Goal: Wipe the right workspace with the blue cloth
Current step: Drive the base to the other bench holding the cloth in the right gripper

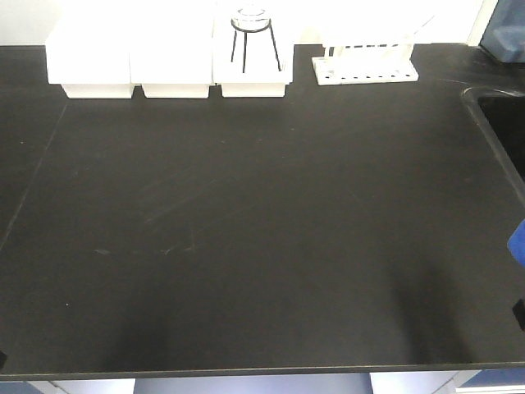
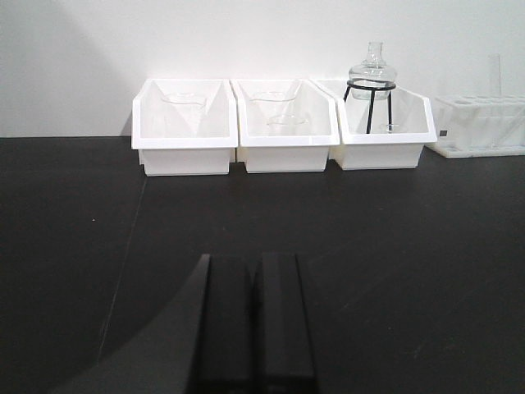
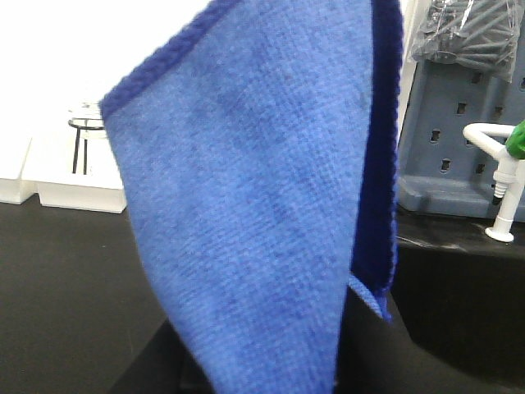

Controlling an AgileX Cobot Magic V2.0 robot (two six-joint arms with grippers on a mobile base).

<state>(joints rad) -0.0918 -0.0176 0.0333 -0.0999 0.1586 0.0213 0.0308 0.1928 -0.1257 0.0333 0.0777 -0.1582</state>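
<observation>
The blue cloth [image 3: 262, 189] hangs from my right gripper [image 3: 275, 361] and fills most of the right wrist view. The dark fingers [image 3: 164, 361] show on either side of it, but the cloth hides the fingertips. In the front view only a corner of the cloth [image 1: 517, 240] shows, at the right edge above the black worktop [image 1: 262, 230]. My left gripper [image 2: 256, 261] is shut and empty, held well above the height of the worktop [image 2: 410, 271].
Three white bins [image 1: 168, 57] stand along the back, the right one holding a glass flask on a black stand [image 1: 253, 33]. A white test-tube rack [image 1: 365, 67] stands beside them. A sink [image 1: 502, 123] lies at the right, with a white tap [image 3: 500, 185] and a grey rack [image 3: 459, 131].
</observation>
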